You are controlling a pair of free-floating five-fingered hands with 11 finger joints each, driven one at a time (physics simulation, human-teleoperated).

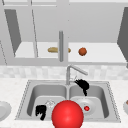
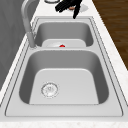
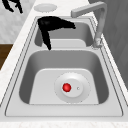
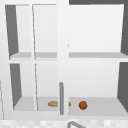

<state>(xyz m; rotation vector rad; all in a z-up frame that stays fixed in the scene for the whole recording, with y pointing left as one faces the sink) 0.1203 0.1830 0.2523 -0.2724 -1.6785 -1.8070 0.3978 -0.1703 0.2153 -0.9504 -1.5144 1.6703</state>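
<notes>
My right hand hangs open above the right basin, just right of the faucet, fingers spread and one pointing down; it holds nothing. In the right side view it is the large hand, and in the left side view it is the hand at the top. My left hand hovers open over the front rim of the left basin, seen also as the hand at the far left corner. A big red ball sits low in front, between the hands, touched by neither.
A white plate in the right basin carries a small red thing. The left basin has a drain. Plates stand on the counter at left and right. The open cabinet shelf holds a bread roll and an orange ball.
</notes>
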